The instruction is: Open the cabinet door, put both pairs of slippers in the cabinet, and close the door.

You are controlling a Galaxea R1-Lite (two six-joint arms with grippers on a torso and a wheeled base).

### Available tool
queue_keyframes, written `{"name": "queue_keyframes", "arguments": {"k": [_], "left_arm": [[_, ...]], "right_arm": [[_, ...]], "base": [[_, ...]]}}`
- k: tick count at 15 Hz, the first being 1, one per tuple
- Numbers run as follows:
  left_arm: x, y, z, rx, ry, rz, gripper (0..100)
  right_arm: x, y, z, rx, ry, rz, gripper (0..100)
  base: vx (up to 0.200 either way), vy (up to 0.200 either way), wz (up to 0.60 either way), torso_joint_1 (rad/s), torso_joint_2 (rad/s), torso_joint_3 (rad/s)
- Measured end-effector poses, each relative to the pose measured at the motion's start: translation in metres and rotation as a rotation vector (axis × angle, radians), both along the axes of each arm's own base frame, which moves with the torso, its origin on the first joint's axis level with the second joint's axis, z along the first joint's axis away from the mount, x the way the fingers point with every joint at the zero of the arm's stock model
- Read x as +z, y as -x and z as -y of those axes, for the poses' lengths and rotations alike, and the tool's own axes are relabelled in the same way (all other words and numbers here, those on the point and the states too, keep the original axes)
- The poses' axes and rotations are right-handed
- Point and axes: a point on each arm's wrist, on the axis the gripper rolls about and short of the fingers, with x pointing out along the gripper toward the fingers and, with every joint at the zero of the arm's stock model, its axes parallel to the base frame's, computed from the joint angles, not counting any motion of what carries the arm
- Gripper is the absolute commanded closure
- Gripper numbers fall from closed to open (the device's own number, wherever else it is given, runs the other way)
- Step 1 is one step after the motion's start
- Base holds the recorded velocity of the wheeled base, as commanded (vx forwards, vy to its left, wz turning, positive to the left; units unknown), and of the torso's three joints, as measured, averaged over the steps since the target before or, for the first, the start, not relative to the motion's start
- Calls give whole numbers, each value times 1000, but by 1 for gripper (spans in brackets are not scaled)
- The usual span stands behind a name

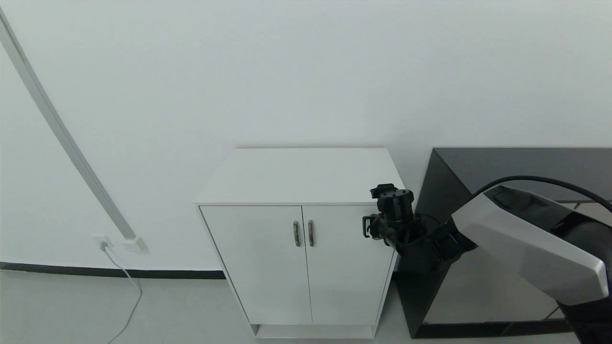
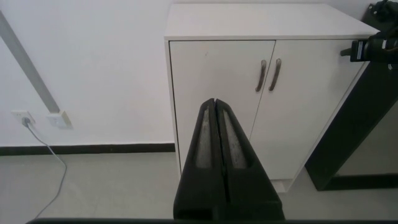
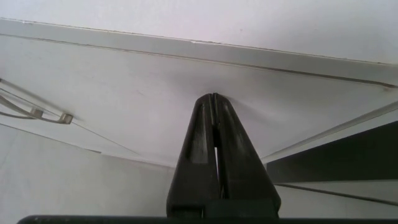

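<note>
Facing a white cabinet (image 1: 296, 177), upright, long axis vertical, doors closed toward the robot. Seeing its whole front from the left wrist, a close door slice from the right. Holding right gripper (image 3: 214, 98) pinched together beside the upper right door corner, left gripper (image 2: 215, 102) likewise, well back. Noting twin handles (image 1: 303, 233) vertical at the seam.

Shut cabinet doors (image 1: 267, 267) (handles (image 1: 297, 233) exposed) bar entry; black stand (image 1: 521, 165) adjoins.
</note>
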Motion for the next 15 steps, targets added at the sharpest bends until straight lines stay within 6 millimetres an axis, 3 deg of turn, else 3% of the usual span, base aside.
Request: {"name": "queue_keyframes", "arguments": {"k": [4,8,11,15], "left_arm": [[0,0,0,0,0,0,100],[0,0,0,0,-1,0,100],[0,0,0,0,-1,0,100],[0,0,0,-1,-2,0,100]], "right_arm": [[4,14,6,1,3,-18,100],[28,57,22,14,-3,-5,100],[58,99,45,12,-6,17,100],[91,156,99,-49,27,57,100]], "base": [[0,0,0,0,0,0],[0,0,0,0,0,0],[0,0,0,0,0,0],[0,0,0,0,0,0]]}}
